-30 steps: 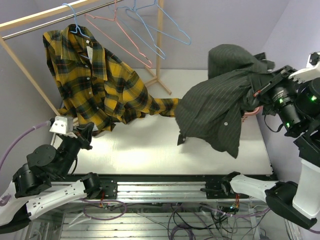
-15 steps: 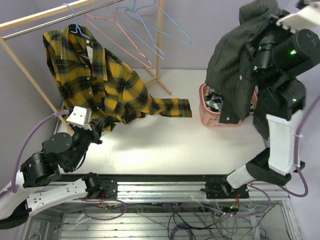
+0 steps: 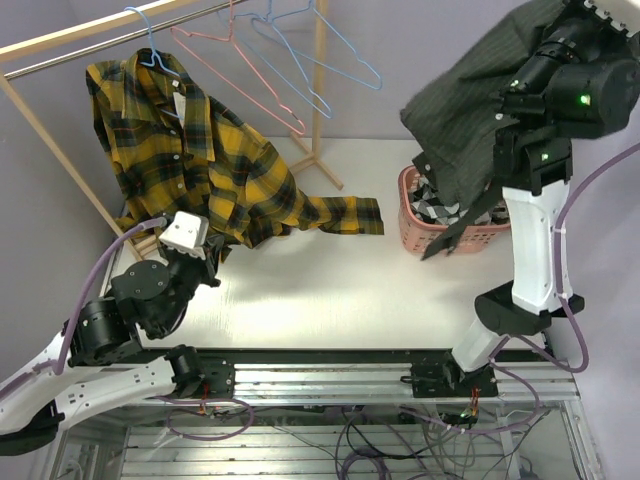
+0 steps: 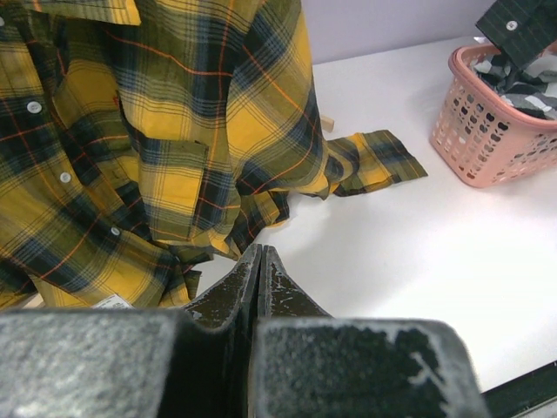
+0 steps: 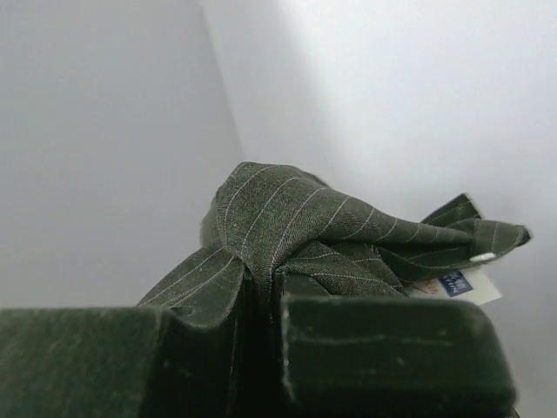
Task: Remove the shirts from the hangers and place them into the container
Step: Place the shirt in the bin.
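I'm dangling the pinstriped shirt [image 3: 452,110], pinched in the right gripper [image 5: 261,283], above the container [image 3: 415,228] at the tabletop [image 3: 330,290]'s right edge; needs lowering, then release. Left gripper [image 4: 259,261] pressed together, empty.

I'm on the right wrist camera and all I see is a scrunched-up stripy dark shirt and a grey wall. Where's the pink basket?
Observer: The container sits on the table, and the loose end of your pinstriped shirt dangles over it.
Operator: Is there anything inside it?
Observer: Yes, a black-and-white checked shirt lies in it.
Operator: What's the other arm doing?
Observer: The left gripper is shut and empty, high over the table, pointing at the yellow plaid shirt.
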Robot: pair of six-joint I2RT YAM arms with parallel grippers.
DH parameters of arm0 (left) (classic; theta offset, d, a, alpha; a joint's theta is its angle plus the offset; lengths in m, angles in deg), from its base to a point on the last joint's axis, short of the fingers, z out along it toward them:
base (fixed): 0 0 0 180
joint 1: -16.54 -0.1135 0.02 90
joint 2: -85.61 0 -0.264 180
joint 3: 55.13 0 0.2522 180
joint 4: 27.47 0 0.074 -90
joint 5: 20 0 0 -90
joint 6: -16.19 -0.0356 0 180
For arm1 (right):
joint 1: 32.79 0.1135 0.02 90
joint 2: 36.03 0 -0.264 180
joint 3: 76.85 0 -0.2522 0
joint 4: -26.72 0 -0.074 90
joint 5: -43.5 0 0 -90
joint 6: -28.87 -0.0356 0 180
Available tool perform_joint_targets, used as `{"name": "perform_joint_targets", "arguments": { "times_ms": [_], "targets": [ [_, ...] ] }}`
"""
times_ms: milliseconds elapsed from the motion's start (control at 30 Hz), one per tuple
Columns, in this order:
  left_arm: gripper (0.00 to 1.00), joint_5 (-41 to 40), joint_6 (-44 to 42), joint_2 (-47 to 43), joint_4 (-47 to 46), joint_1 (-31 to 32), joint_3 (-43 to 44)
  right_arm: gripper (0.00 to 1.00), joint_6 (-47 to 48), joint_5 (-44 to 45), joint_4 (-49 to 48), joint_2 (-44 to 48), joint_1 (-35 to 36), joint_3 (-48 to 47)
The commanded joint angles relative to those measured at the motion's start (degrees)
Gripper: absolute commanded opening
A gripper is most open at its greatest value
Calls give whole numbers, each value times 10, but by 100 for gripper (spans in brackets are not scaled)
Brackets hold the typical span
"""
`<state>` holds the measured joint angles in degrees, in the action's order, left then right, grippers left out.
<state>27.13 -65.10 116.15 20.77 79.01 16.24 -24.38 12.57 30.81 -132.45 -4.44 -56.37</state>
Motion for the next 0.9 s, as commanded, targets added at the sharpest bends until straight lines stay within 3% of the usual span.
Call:
{"name": "perform_joint_targets", "arguments": {
  "times_ms": [0,100,233,467,867],
  "targets": [
    [7,17,-11,11,-29,3,-3,0,-157,-52,158,-31,-107,-12],
    [7,14,-13,15,-28,3,-1,0,-295,-142,264,-53,-191,-25],
    [7,9,-15,18,-27,3,-4,0,-356,-238,306,-82,-239,-57],
    [7,1,-10,31,-51,3,-30,0,-444,-419,300,-112,-298,-63],
    [7,6,13,76,-77,3,-57,0,-528,-517,204,-65,-335,-41]
  ]
}}
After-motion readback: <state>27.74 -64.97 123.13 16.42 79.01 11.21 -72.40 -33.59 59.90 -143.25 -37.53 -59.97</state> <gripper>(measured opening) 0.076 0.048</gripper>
